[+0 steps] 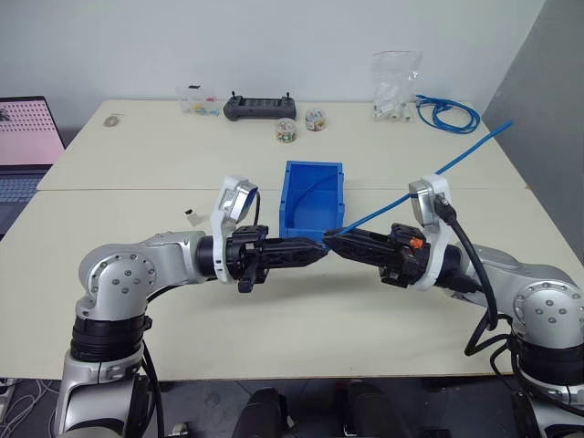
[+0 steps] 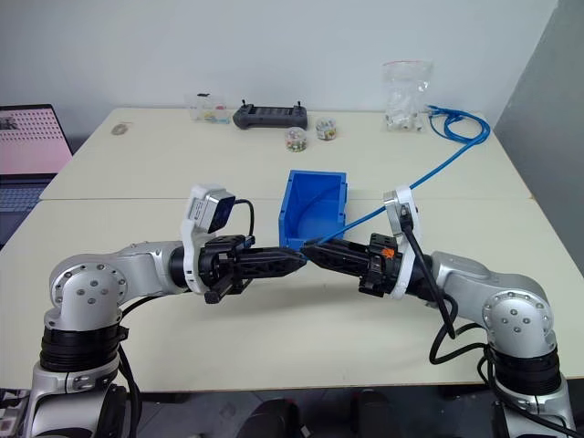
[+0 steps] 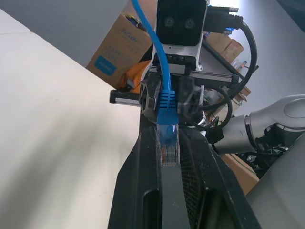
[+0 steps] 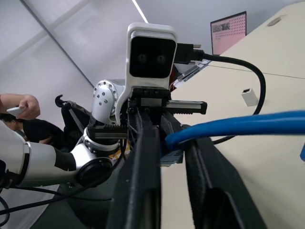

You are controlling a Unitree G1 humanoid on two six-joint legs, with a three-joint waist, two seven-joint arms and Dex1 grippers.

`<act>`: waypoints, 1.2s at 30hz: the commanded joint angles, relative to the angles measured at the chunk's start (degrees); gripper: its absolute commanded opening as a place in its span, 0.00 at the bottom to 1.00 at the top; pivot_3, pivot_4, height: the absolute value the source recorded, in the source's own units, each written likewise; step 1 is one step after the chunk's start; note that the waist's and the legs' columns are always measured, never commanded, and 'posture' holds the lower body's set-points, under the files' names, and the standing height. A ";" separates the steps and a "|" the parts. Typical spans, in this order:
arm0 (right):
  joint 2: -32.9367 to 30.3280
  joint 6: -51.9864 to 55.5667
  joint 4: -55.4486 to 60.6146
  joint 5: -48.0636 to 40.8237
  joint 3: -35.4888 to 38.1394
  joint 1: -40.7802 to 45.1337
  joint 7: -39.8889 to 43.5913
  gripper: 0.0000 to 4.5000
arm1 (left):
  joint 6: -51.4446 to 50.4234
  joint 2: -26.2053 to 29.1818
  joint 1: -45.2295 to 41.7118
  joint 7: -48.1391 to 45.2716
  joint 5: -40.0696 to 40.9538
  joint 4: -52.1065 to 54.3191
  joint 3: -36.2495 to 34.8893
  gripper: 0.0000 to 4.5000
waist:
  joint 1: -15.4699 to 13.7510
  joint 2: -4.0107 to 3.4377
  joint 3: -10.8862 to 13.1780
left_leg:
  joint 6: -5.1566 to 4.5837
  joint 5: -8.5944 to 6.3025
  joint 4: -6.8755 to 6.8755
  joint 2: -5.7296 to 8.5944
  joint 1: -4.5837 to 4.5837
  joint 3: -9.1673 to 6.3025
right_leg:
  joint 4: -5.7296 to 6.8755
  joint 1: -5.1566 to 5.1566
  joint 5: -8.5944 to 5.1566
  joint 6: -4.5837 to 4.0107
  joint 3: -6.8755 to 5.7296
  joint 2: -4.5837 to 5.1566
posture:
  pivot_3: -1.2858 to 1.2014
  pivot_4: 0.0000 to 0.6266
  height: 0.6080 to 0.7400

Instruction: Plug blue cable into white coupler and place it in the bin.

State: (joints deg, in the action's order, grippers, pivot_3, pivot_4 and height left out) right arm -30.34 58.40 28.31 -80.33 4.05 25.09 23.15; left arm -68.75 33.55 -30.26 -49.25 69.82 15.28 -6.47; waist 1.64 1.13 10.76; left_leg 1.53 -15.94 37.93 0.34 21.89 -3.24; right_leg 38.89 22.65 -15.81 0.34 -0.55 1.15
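Both arms meet mid-frame, right fingers (image 1: 336, 242) closing on the blue cable (image 1: 401, 197), left fingers (image 1: 315, 249) pinched on its plug, so it's plugging time, coupler (image 1: 191, 216) untouched.

Glossy blue plastic bin (image 1: 313, 193) on a matt cream table (image 1: 137, 164) — smooth blue cable (image 3: 167, 102), clear plug.

The blue cable's (image 1: 429, 175) plug end is hidden between the meeting fingers (image 1: 301, 251).
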 commanded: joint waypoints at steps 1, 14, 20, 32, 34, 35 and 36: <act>-0.38 0.13 1.42 -2.69 -0.64 0.94 0.85 0.02 | 1.65 0.01 -1.18 0.96 -0.51 1.42 -0.18 0.06 | 0.00 0.00 0.00 | 0.00 0.00 0.00 0.00 0.00 0.00 | 0.00 0.00 0.00 0.00 0.00 0.00 | 0.52 0.24 1.00; -0.29 -1.00 1.03 -1.55 -1.16 0.41 1.08 0.02 | 2.15 1.29 -0.70 1.41 -0.80 1.05 -0.99 0.47 | 0.00 0.00 0.00 | 0.00 0.00 -0.01 0.00 0.03 0.01 | -0.01 0.02 0.00 0.00 0.01 0.00 | 0.52 0.24 1.00; -0.29 -2.16 -1.12 2.34 -1.12 0.10 2.33 0.02 | 1.35 5.14 1.46 0.73 0.41 3.30 -3.07 0.75 | 0.05 0.00 0.00 | 0.00 0.00 -0.03 -0.01 0.03 0.01 | -0.01 0.05 0.00 0.00 0.01 0.00 | 0.52 0.24 1.00; -0.66 -6.62 -7.39 15.15 -1.98 0.75 8.26 0.02 | 13.65 5.07 18.07 16.79 -13.86 12.23 -10.97 1.00 | -0.09 -0.02 0.02 | 0.00 0.00 -0.07 -0.02 0.03 0.10 | -0.05 0.10 0.00 0.00 0.13 0.02 | 0.52 0.24 1.00; -0.38 -7.03 -7.65 16.65 -2.67 0.69 9.19 0.02 | 17.41 1.53 19.99 23.01 -18.33 12.72 -11.72 1.00 | -0.37 -0.08 -0.01 | 0.00 0.00 -0.08 -0.02 0.04 0.07 | -0.08 0.12 0.00 0.00 0.11 0.03 | 0.52 0.24 1.00; -0.20 -7.15 -7.72 17.31 -3.01 0.64 9.61 0.02 | 18.68 0.06 20.96 25.22 -20.05 13.36 -11.85 1.00 | -0.48 0.01 0.04 | 0.00 0.00 -0.06 -0.01 0.05 0.08 | -0.04 0.11 0.00 -0.01 0.11 0.05 | 0.52 0.24 1.00; -0.06 -7.24 -7.76 17.93 -3.39 0.59 10.05 0.02 | 20.07 -1.93 21.91 28.44 -22.22 13.83 -11.85 1.00 | -0.56 0.02 0.03 | 0.01 0.00 -0.05 -0.03 0.08 0.05 | -0.04 0.12 0.00 -0.01 0.07 0.04 | 0.52 0.24 1.00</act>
State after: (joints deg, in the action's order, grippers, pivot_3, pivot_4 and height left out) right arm -30.85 52.68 19.77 -63.61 0.71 25.14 31.41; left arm -53.04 34.03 -9.42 -27.42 52.29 26.63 -16.66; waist 1.08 1.15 10.79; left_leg 1.54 -15.94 37.88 0.32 21.97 -3.18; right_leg 38.82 22.76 -15.80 0.33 -0.46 1.19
